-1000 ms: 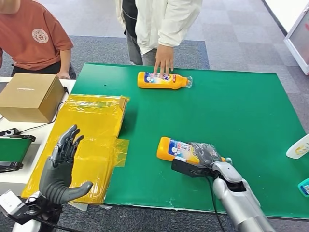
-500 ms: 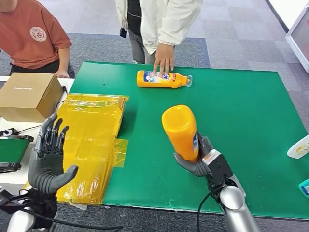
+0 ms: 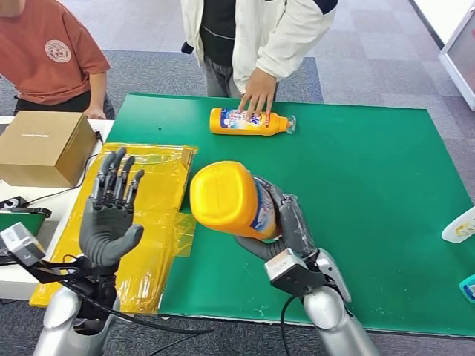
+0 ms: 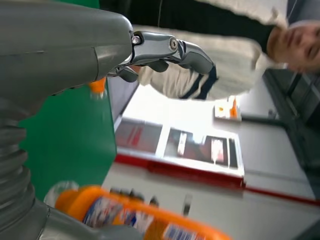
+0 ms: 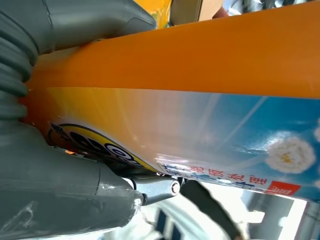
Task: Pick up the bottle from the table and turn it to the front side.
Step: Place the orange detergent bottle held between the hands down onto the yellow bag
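My right hand (image 3: 290, 226) grips an orange bottle (image 3: 232, 199) with a blue and white label, lifted off the green table (image 3: 364, 178). Its base points toward the camera and to the left. The right wrist view shows the bottle's label (image 5: 211, 140) close up, with the thumb (image 5: 90, 20) on one side and the fingers (image 5: 71, 192) on the other. My left hand (image 3: 109, 215) is raised with its fingers up and spread, holding nothing, over the yellow plastic bags (image 3: 148, 196). The held bottle (image 4: 143, 220) crosses the left wrist view beside the open left hand (image 4: 113, 50).
A second orange bottle (image 3: 249, 122) lies at the table's far edge under a person's hand (image 3: 257, 93). A cardboard box (image 3: 44, 147) stands on the white side table at left, with a seated person in a red shirt (image 3: 47, 52) behind. A white bottle (image 3: 459, 225) lies at the right edge.
My right hand has lifted the bottle off the table and swung it left, its base now facing the camera. My left hand has risen and moved right toward it.
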Controlling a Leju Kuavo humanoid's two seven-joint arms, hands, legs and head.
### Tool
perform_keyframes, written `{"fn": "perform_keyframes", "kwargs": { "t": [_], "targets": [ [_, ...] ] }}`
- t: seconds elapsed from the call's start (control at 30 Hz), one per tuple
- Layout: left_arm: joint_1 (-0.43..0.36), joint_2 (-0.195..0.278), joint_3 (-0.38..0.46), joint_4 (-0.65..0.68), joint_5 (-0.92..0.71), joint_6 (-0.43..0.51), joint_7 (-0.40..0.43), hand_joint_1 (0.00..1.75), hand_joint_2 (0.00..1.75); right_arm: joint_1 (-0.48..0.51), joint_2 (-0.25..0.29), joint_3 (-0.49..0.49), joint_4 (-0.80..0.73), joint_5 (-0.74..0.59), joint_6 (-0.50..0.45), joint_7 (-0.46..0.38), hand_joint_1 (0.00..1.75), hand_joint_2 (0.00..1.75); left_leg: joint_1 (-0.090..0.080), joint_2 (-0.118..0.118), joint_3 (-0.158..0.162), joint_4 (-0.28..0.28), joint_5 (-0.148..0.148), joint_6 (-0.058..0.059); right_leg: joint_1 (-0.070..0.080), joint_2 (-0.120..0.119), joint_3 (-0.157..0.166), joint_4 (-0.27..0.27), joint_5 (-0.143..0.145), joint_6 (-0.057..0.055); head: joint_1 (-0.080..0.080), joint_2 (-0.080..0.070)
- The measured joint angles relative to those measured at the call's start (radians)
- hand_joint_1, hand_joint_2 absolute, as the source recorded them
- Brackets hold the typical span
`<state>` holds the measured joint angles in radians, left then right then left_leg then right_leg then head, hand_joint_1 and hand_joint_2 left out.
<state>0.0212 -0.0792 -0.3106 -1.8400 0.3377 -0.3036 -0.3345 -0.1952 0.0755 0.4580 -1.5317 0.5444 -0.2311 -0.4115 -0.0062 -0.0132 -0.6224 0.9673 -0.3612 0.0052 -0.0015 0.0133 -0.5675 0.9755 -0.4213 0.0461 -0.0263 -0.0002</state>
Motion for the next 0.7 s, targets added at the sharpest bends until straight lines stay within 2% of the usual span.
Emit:
{"fn": "perform_keyframes", "kwargs": {
  "t": [0.13,0.27,0.47,0.6,0.63,0.7],
  "targets": [
    [-0.053,0.018,-0.097,0.057,0.02,-0.085,0.036,0.0,1.75,-0.051,0.004,0.049,0.036,0.095,-0.062,0.026,1.75,1.75,0.0,0.0,0.0,0.0,0.0,0.0,0.0,0.0,0.0,0.0,0.0,0.0,0.0,0.0],
    [-0.109,0.038,-0.196,0.105,0.005,-0.12,0.056,0.0,1.75,-0.095,0.008,0.083,0.099,0.175,-0.105,0.054,1.75,1.75,0.0,0.0,-0.001,0.0,0.0,0.0,0.0,0.0,0.0,0.0,0.001,0.001,0.0,0.0],
    [-0.182,0.068,-0.257,0.167,-0.019,-0.114,0.079,0.0,1.75,-0.136,0.01,0.107,0.176,0.243,-0.139,0.079,1.75,1.75,0.0,0.0,-0.001,0.0,0.001,0.0,0.0,0.0,-0.001,0.0,0.001,0.001,0.0,0.0],
    [-0.203,0.083,-0.273,0.191,-0.068,-0.067,0.085,0.0,1.75,-0.15,0.01,0.122,0.209,0.282,-0.149,0.095,1.75,1.75,0.0,0.0,-0.002,0.0,0.001,0.0,0.0,0.0,-0.001,0.0,0.001,0.001,0.0,0.0],
    [-0.204,0.085,-0.277,0.193,-0.093,-0.044,0.085,0.04,1.75,-0.15,0.01,0.128,0.215,0.289,-0.152,0.1,1.75,1.75,0.0,0.0,-0.002,0.0,0.001,0.0,0.0,0.0,-0.002,0.0,0.0,0.001,0.0,0.0],
    [-0.202,0.087,-0.28,0.194,-0.146,0.002,0.084,0.92,1.75,-0.15,0.011,0.136,0.225,0.299,-0.154,0.108,1.75,1.75,0.0,0.0,-0.003,0.0,0.001,0.0,0.0,0.0,-0.002,0.0,0.0,0.0,0.0,0.0]
  ]
}}
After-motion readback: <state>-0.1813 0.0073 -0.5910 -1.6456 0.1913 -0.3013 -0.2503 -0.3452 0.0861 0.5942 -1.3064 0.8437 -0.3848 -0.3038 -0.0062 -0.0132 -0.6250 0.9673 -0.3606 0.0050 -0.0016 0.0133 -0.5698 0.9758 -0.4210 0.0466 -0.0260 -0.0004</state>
